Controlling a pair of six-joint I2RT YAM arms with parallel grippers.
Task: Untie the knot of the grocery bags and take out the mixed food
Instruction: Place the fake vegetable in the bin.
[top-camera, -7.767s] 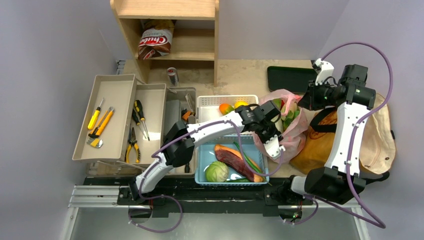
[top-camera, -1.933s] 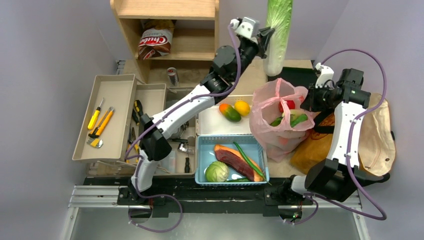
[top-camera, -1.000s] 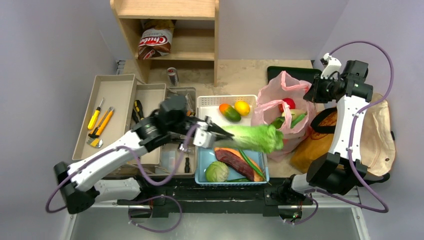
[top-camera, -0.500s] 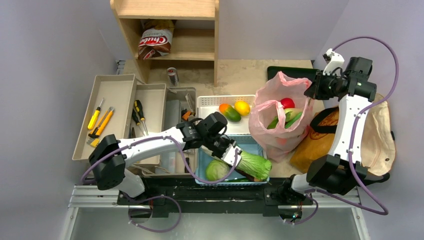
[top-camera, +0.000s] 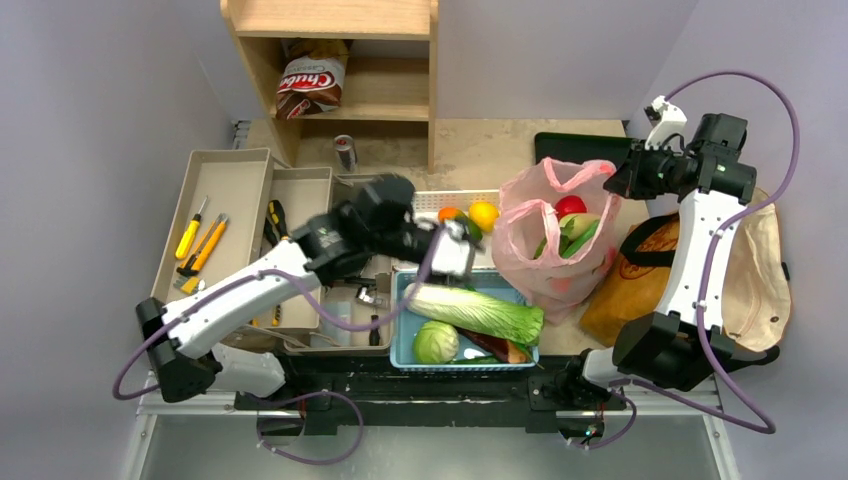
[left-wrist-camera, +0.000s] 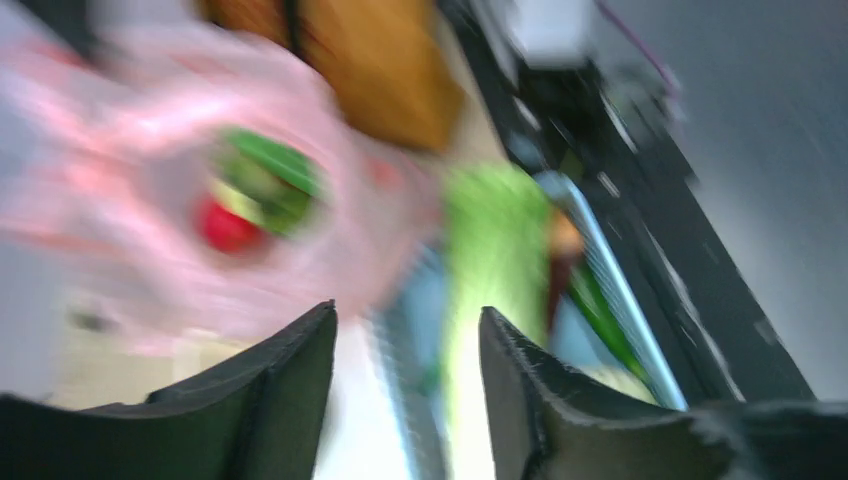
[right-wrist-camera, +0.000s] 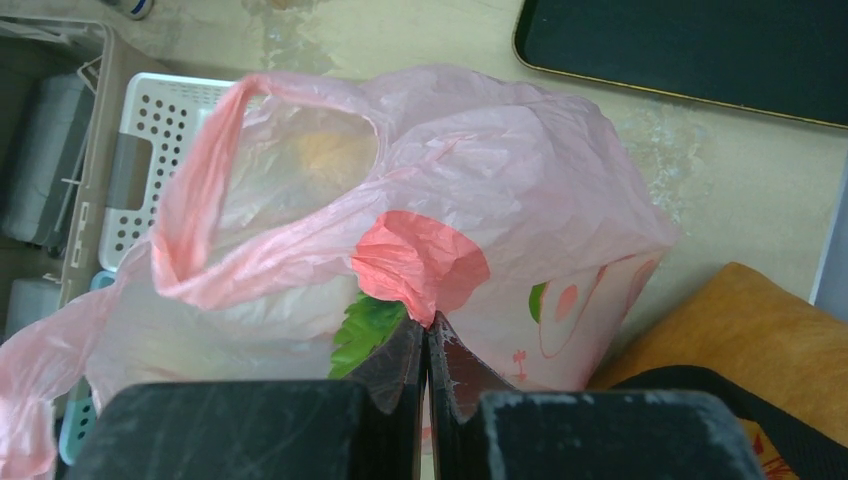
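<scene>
The thin pink bag (top-camera: 555, 245) stands open beside the brown paper bag (top-camera: 640, 285). Its handles hang apart and the knot is not in view. A red apple (top-camera: 570, 205) and green produce (top-camera: 565, 235) show inside it. My right gripper (right-wrist-camera: 428, 322) is shut on a fold of the pink bag's (right-wrist-camera: 500, 200) rim, holding it up. The napa cabbage (top-camera: 475, 310) lies across the blue basket (top-camera: 400, 330). My left gripper (top-camera: 455, 245) hovers above that basket's back edge. In the blurred left wrist view my left gripper (left-wrist-camera: 408, 320) is open and holds nothing.
A white basket (top-camera: 420, 202) holds an orange (top-camera: 484, 214) and a mango-like fruit (top-camera: 452, 215). A round green cabbage (top-camera: 435, 342) and a meat slab (top-camera: 495, 345) share the blue basket. Tool trays (top-camera: 215, 235) sit left, a wooden shelf (top-camera: 335, 60) behind, a black tray (top-camera: 580, 150) and a beige tote (top-camera: 762, 260) right.
My left gripper let go of the napa cabbage in the blue basket, opened and rose back toward the white basket. The right gripper kept its hold on the bag.
</scene>
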